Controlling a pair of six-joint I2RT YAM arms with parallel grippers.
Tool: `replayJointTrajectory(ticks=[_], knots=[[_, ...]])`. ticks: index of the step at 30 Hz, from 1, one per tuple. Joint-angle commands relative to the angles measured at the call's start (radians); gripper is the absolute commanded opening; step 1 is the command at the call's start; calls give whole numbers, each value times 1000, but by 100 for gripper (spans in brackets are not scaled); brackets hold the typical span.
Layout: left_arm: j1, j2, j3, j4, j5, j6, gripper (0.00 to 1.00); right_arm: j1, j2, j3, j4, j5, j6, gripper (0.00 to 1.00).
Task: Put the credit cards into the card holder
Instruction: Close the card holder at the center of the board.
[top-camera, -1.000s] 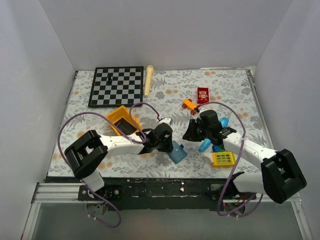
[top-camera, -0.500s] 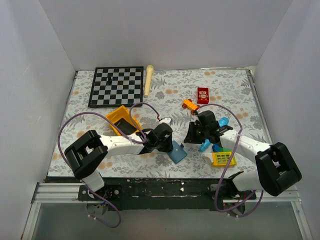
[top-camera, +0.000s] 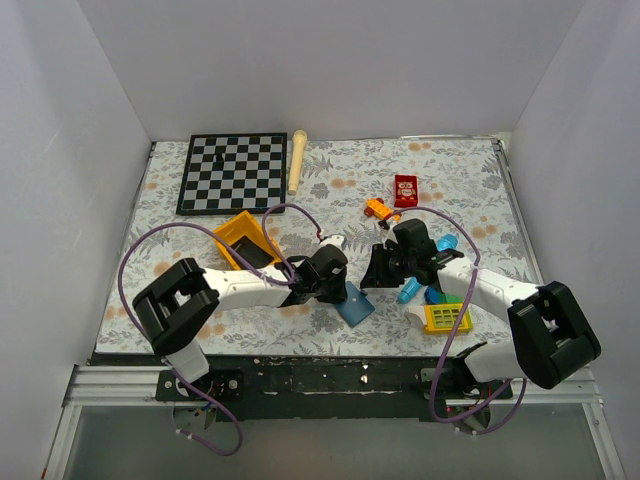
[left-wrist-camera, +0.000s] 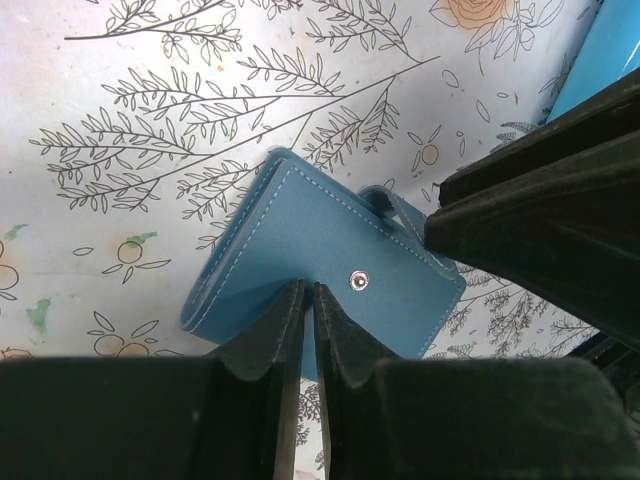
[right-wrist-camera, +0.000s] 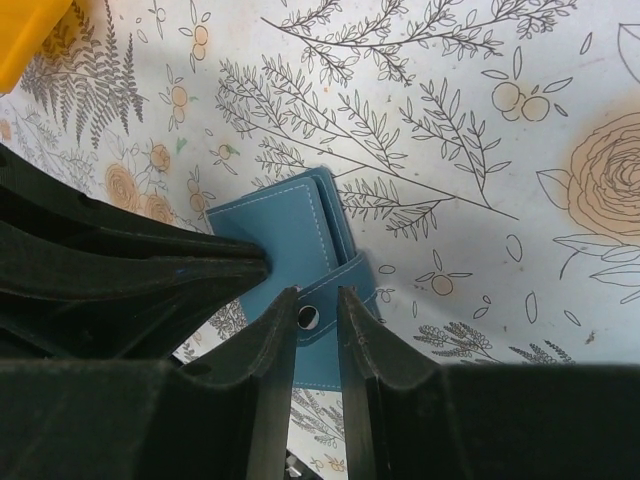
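The slate-blue card holder (top-camera: 355, 305) lies folded near the table's front edge, its snap tab (right-wrist-camera: 318, 316) loose. My left gripper (top-camera: 338, 292) is shut, pressing on the holder's (left-wrist-camera: 330, 250) face and holding it flat to the table. My right gripper (top-camera: 374, 272) reaches in from the right, its jaws parted either side of the tab above the holder (right-wrist-camera: 290, 225), and its fingers (left-wrist-camera: 540, 240) loom black in the left wrist view. A flat black credit card (top-camera: 257, 257) seems to lie in the yellow tray (top-camera: 236, 233).
A chessboard (top-camera: 230, 172) and a wooden stick (top-camera: 297, 160) sit at the back left. A red box (top-camera: 406, 189) and an orange toy (top-camera: 378, 209) lie behind the right arm. A bright blue tube toy (top-camera: 412, 290) and a yellow-green block (top-camera: 446, 317) lie under it.
The right gripper has slid left and down toward the card holder, ending over its tab. The left gripper and the holder have stayed put.
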Motion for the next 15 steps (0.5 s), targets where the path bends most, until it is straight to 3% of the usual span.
replayJointTrajectory(ticks=[1, 15], knots=[[-3, 12, 34, -14, -1, 10, 8, 2, 10, 19, 29, -32, -4, 31], [-5, 11, 19, -5, -3, 1, 8, 11, 20, -26, 99, -73, 49, 31]])
